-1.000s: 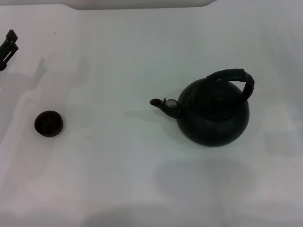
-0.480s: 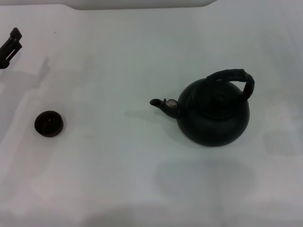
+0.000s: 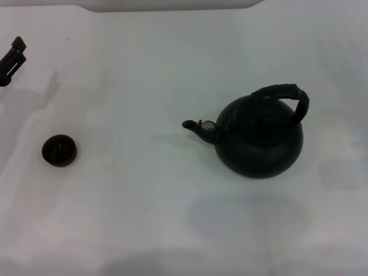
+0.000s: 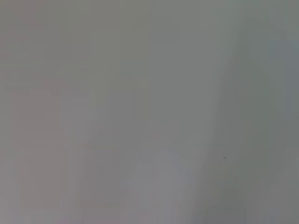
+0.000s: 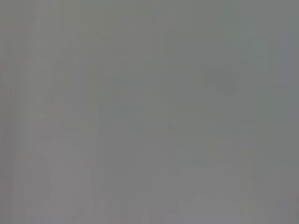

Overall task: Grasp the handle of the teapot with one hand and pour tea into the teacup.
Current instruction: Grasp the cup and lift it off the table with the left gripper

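A: Starting nearest the robot's body, what lies on the table point(image 3: 144, 224)?

B: Only bare white surface with faint shadows. The first thing further in is the teacup point(image 3: 59, 150), small, round and dark, standing upright on the robot's left side.

A: Where does it stand with respect to the left claw point(image 3: 12, 54)?

B: Nearer the robot than the claw and a little toward the middle of the table, well apart from it. Nothing touches the cup.

A: And the teapot point(image 3: 260, 139)?

B: It sits far off to the claw's right, across the table, about as near the robot as the cup. It is upright, its short spout point(image 3: 195, 127) pointing back toward the cup's side. The handle point(image 3: 286, 95) arches over the top of the pot, and nothing grips it.

A: What of the left claw itself?

B: Only a dark tip shows at the far left edge of the head view, above the table, beyond the cup. Whether it stands wide or narrow I cannot tell, and it holds nothing that shows.

A: The right claw?

B: It appears in no view. Both wrist cameras show only a plain grey blur, with nothing to make out.
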